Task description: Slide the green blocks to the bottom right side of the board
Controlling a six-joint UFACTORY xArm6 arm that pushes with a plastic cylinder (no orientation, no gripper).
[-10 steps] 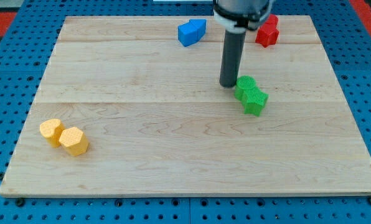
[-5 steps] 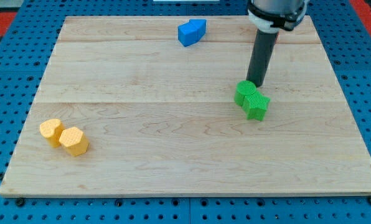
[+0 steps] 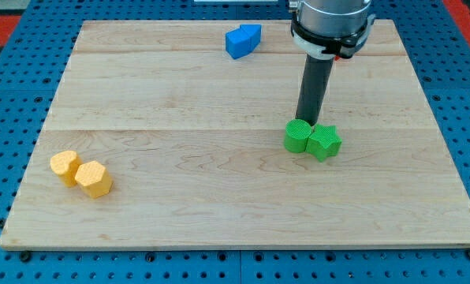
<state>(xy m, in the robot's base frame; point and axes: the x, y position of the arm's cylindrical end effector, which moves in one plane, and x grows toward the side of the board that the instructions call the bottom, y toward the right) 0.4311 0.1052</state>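
Two green blocks lie side by side right of the board's middle: a round green cylinder (image 3: 298, 136) on the left and a green star-shaped block (image 3: 324, 142) touching it on the right. My tip (image 3: 307, 120) stands just above them in the view, at the top edge of the cylinder, near where the two blocks meet. The rod rises to the arm's body at the view's top.
Two blue blocks (image 3: 242, 40) sit together near the board's top middle. Two yellow blocks (image 3: 81, 173) lie at the lower left. A red block (image 3: 347, 52) is mostly hidden behind the arm at the top right. The wooden board (image 3: 219, 213) ends on a blue pegboard.
My tip swung right, then came back left and down a little. The green blocks turned from a diagonal stack to lying side by side, slightly lower. The arm now hides the red block.
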